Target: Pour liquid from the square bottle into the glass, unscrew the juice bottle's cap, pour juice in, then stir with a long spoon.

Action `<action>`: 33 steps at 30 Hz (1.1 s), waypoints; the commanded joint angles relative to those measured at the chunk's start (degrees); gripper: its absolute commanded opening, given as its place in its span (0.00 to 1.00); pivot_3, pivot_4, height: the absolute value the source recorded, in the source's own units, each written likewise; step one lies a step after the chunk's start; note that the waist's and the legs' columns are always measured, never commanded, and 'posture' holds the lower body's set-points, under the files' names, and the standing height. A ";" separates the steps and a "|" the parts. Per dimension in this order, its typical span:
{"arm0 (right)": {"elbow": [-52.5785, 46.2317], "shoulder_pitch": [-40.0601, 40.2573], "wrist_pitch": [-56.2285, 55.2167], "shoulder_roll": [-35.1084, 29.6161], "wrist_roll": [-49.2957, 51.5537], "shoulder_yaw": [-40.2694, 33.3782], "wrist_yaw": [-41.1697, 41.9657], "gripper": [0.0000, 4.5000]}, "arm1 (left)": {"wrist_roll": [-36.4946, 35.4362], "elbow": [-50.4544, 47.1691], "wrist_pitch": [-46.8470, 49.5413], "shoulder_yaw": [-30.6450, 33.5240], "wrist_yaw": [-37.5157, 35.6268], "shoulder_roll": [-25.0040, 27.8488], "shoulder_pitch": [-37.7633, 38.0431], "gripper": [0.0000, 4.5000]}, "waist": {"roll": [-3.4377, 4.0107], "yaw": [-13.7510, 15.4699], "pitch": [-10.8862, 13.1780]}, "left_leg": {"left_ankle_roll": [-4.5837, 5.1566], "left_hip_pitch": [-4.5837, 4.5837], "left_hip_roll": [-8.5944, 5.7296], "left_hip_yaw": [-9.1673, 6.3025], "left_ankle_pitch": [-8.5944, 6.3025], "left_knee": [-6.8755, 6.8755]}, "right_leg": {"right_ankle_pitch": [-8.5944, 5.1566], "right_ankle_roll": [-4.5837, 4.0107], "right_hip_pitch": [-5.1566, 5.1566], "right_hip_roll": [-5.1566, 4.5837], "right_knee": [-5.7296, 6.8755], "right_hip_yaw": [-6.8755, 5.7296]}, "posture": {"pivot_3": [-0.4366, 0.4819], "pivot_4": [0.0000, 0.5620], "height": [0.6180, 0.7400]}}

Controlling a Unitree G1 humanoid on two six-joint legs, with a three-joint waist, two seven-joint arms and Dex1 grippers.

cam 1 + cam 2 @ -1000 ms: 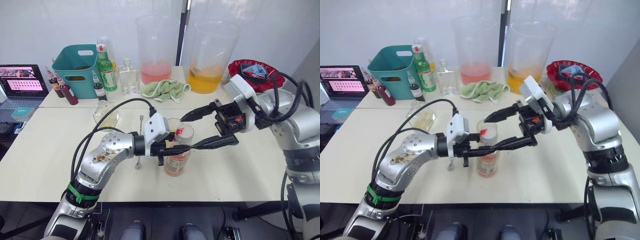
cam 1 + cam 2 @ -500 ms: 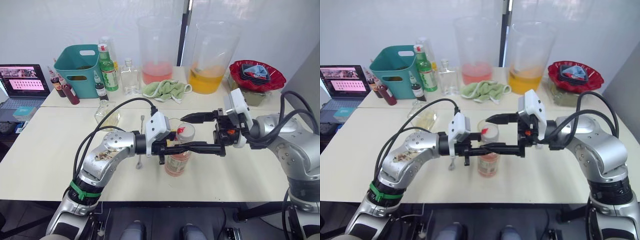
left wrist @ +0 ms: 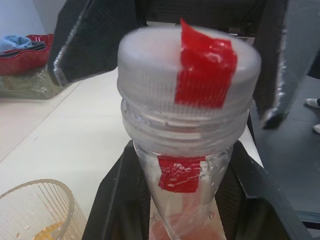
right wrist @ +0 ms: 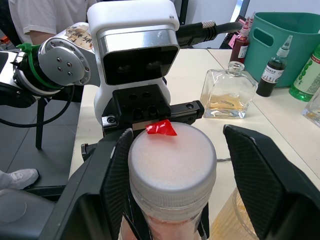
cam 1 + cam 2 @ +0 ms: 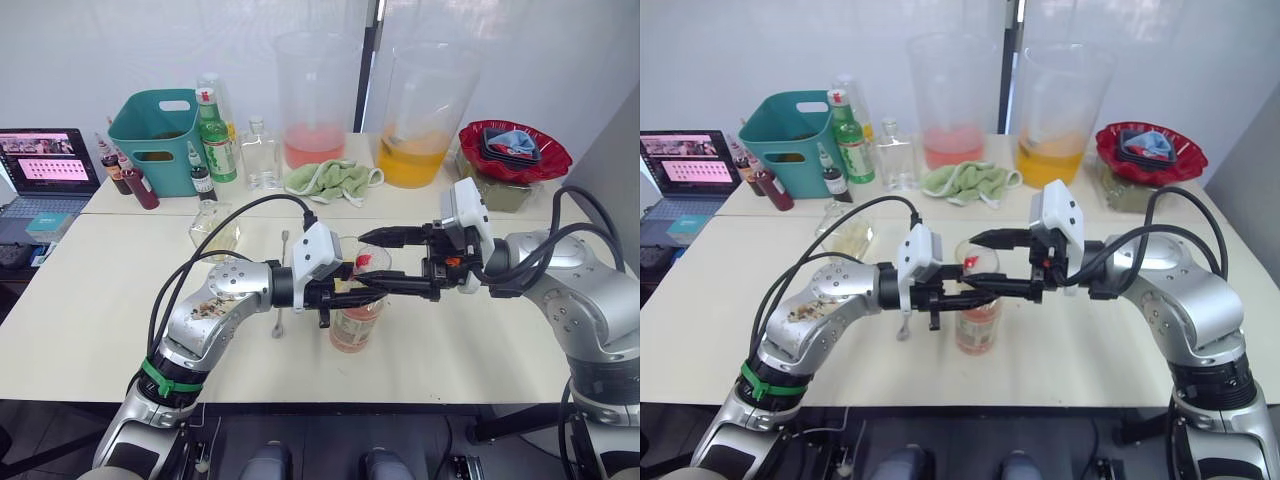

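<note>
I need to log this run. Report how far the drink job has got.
Done, apparently: the glass holds some yellow liquid and the square bottle stands back on the table. In hand: the left gripper holds the juice bottle, and the right gripper has just closed on the juice bottle's cap. Left: uncapping, pouring juice, stirring with the long spoon.

The right claw has closed, one finger on each side of the white cap. The left claw grips the bottle below it.
</note>
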 commanded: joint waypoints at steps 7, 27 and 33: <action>-1.16 -0.84 -0.44 0.22 0.93 -0.57 -0.11 0.48 | 0.91 0.04 0.67 -1.08 0.02 0.50 0.54 0.28 | 0.00 -0.04 0.00 | 0.00 0.00 0.00 0.00 0.00 0.00 | 0.00 0.00 0.00 0.01 0.00 0.00 | 0.48 0.27 1.00; 0.54 -4.91 9.06 -1.94 13.54 -6.90 -1.18 0.48 | 1.06 0.74 0.06 -1.19 -0.13 0.03 0.87 0.28 | 0.00 0.00 0.00 | 0.00 0.00 0.05 -0.02 0.00 0.00 | 0.00 0.00 0.02 -0.01 -0.01 0.00 | 0.48 0.27 1.00; 7.80 -5.32 4.96 -4.87 9.26 -10.77 -2.22 0.48 | 1.02 0.60 0.09 -1.13 -0.03 0.08 1.11 0.28 | 0.00 0.07 0.00 | 0.00 0.00 0.04 0.09 0.00 0.00 | 0.00 0.00 0.01 -0.01 -0.01 0.00 | 0.48 0.27 1.00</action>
